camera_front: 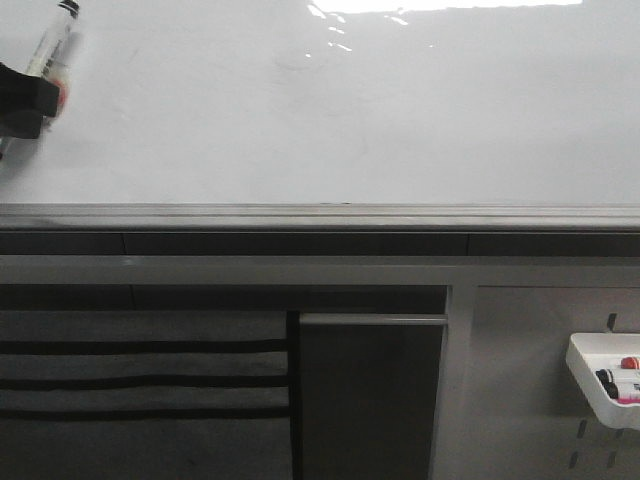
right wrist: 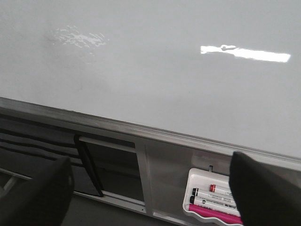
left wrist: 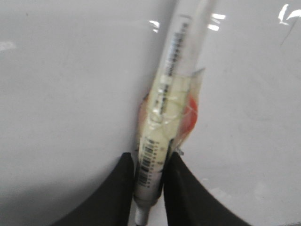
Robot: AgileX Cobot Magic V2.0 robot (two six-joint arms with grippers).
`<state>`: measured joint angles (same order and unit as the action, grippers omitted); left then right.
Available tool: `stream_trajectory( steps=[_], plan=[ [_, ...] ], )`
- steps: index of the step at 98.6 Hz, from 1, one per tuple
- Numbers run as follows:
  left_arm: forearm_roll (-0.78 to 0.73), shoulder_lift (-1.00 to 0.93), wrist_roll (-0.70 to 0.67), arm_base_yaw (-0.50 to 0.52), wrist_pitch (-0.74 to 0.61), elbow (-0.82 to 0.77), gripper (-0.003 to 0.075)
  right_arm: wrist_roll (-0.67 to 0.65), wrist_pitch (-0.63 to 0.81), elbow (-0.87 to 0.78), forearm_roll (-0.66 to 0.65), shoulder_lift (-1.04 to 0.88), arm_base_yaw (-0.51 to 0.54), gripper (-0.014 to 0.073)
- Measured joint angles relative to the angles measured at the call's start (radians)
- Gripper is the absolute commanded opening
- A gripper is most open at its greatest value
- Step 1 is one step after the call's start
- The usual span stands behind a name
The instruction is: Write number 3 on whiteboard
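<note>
The whiteboard [camera_front: 400, 110] fills the upper part of the front view, glossy white with glare; no drawn 3 shows on it. My left gripper [camera_front: 45, 95] is at the far left edge of the board, shut on a white marker [camera_front: 52, 45] with a clear taped wrap and an orange patch. In the left wrist view the marker [left wrist: 164, 108] sits between the black fingers [left wrist: 120, 188], pointing away towards the board [left wrist: 61, 94]. My right gripper [right wrist: 150, 188] is open and empty, off the board, near the tray; it does not show in the front view.
A grey metal ledge [camera_front: 320, 215] runs along the board's lower edge. Below it is a grey pegboard panel [camera_front: 520, 380] with a white tray [camera_front: 600, 385] holding several markers [right wrist: 214, 197]. A dark opening [camera_front: 365, 400] and black slats [camera_front: 140, 380] lie lower left.
</note>
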<state>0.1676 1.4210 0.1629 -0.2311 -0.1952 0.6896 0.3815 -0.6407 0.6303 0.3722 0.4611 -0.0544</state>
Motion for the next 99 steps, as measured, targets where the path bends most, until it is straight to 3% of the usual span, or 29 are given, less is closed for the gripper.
stream_trajectory(
  steps=[15, 37, 60, 81, 99],
  plan=[
    [-0.004, 0.0, 0.002, 0.0, 0.0, 0.0, -0.0019, 0.0, -0.002, 0.0, 0.0, 0.002, 0.0, 0.0603],
    [-0.094, -0.04, 0.002, 0.0, 0.067, 0.0, -0.0018, 0.017, -0.121, 0.085, 0.035, 0.09, -0.005, 0.0603],
    [-0.159, -0.184, 0.002, -0.025, 0.21, 0.005, -0.0018, 0.12, -0.235, 0.241, 0.101, 0.307, -0.117, 0.0603],
    [-0.223, -0.288, 0.053, -0.155, 0.507, 0.106, -0.0018, 0.207, -0.283, 0.372, 0.106, 0.511, -0.27, 0.0603],
    [-0.15, -0.314, 0.259, -0.297, 0.81, 0.206, -0.0018, 0.287, -0.376, 0.5, 0.16, 0.64, -0.346, 0.0603]
  ],
)
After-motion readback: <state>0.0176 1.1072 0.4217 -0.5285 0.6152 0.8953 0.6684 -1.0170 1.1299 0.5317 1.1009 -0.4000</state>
